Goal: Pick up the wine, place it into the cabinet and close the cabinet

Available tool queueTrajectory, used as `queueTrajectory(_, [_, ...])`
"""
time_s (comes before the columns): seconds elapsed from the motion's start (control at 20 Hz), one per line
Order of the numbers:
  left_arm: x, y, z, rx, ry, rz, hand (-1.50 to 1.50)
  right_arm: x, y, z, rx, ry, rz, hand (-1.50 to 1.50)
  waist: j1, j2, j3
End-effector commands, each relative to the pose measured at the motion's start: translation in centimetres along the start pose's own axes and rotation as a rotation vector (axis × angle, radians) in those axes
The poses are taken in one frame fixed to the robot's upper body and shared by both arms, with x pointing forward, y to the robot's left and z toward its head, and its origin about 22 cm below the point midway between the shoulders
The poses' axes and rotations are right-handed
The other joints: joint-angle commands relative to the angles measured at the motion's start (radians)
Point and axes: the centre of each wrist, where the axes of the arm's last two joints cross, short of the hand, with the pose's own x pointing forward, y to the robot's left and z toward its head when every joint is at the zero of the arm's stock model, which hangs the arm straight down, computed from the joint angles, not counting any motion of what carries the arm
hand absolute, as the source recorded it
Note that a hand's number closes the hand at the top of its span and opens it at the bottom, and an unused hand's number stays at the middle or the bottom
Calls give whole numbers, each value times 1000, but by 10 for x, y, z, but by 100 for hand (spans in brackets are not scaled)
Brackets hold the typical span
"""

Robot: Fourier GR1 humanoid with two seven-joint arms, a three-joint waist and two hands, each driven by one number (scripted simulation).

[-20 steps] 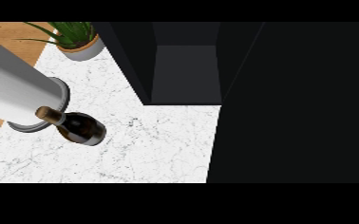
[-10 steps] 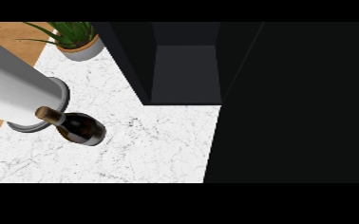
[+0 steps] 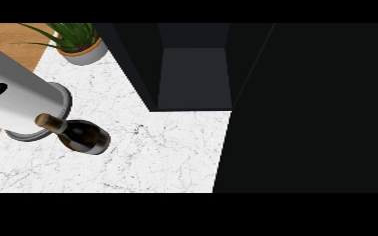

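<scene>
One wine bottle (image 3: 83, 135) is what matters here, and it's sitting out on the white marble table (image 3: 162, 155), over at the left side of the view and well clear of the cabinet. It's dark glass with a brownish top. That top points up and left, and the fat end faces down and right. From this steep angle I honestly can't say if it's standing or lying down.

The top of the bottle overlaps the base rim of a big grey cylinder (image 3: 33, 102) that runs off the left edge. Whether the two actually touch, I can't tell, and I can't make out what that cylinder is either.

The cabinet (image 3: 196, 75) takes up the middle of the view, dark on the outside with a lighter grey floor inside. It's open and I see nothing on that floor. Right of it is just a big black area, and I can't tell if that's the door or something else.

Back in the top left corner there's a potted plant (image 3: 80, 44) in a light grey pot. It sits at the edge of the marble, where a strip of wooden surface (image 3: 18, 42) begins.

As for the robot hand, only a black fingertip of one shows up in this view, at the left edge, so there's no telling how open either is or if it has hold of anything. Nothing is gripping the bottle as far as the view shows.
</scene>
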Motion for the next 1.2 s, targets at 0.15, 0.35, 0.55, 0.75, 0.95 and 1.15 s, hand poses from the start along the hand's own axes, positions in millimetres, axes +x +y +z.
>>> queueTrajectory(0.15, [-17,12,-7,35,21,-11,-150,42,-4,35,-69,-96,50,-150,-11,-1,-1])
queueTrajectory(0.35, [-40,15,-12,16,50,-12,-150,30,3,22,-66,-98,51,-150,-6,2,0])
queueTrajectory(0.55, [-64,35,-1,51,49,-15,-150,36,5,31,-45,-91,42,-150,-15,0,-2])
queueTrajectory(0.75, [-90,39,14,82,77,-10,-150,34,6,29,-33,-94,49,-150,-10,0,-1])
queueTrajectory(0.95, [-113,32,18,93,82,-25,-150,37,5,29,-49,-104,47,-150,-7,0,-1])
queueTrajectory(1.15, [-124,41,13,104,96,-58,-150,37,8,31,-38,-100,44,-150,-12,0,-1])
